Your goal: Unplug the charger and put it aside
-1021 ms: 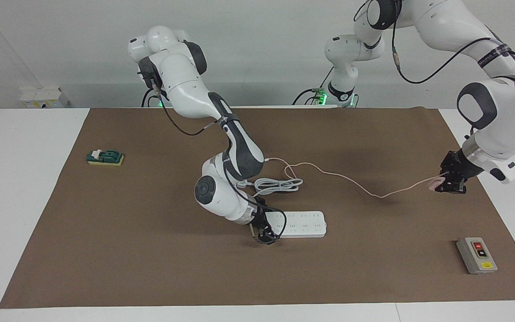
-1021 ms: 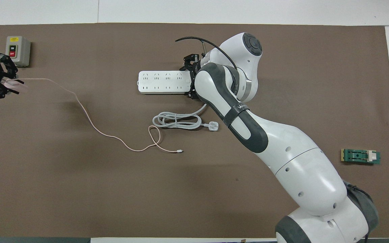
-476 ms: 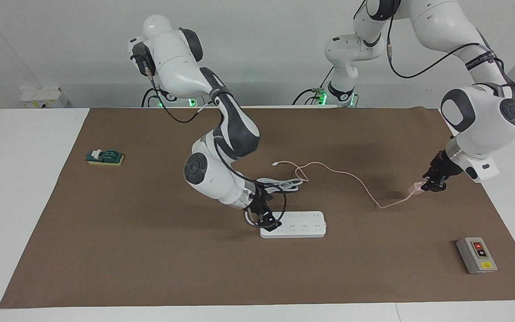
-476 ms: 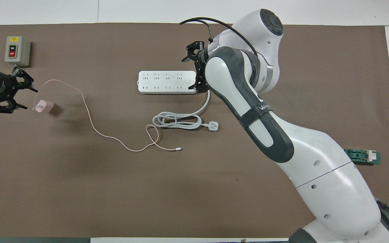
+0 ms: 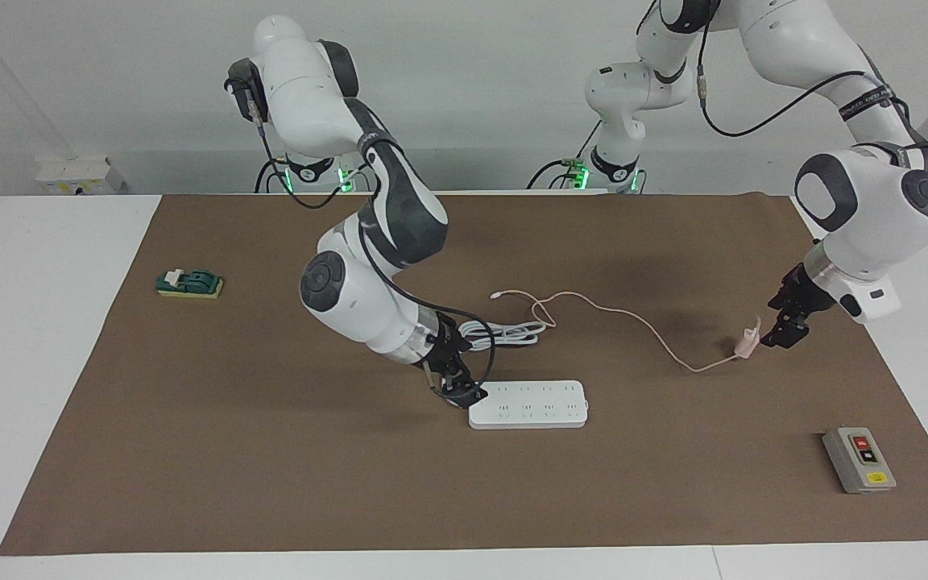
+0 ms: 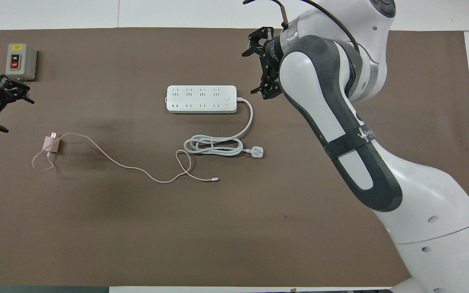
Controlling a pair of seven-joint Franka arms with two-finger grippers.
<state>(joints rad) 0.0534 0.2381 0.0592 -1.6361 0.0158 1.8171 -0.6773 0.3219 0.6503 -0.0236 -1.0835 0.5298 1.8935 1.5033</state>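
The pale pink charger [image 5: 746, 343] lies free on the brown mat toward the left arm's end of the table, and also shows in the overhead view [image 6: 50, 143]. Its thin pink cable [image 5: 617, 319] trails toward the mat's middle [image 6: 136, 171]. My left gripper [image 5: 780, 333] is open and empty just beside the charger, apart from it [image 6: 12, 114]. The white power strip [image 5: 528, 404] lies in the middle with no plug in it [image 6: 201, 99]. My right gripper [image 5: 457, 388] is open and empty, raised by the strip's cord end [image 6: 259, 67].
The strip's thick white cord lies coiled [image 5: 504, 330] nearer to the robots than the strip [image 6: 214, 145]. A grey switch box [image 5: 859, 461] stands farther from the robots than the charger [image 6: 20, 61]. A green block [image 5: 190, 283] lies toward the right arm's end.
My left gripper opened and let go of the charger, which dropped onto the mat. My right gripper left the power strip's end and rose away from it.
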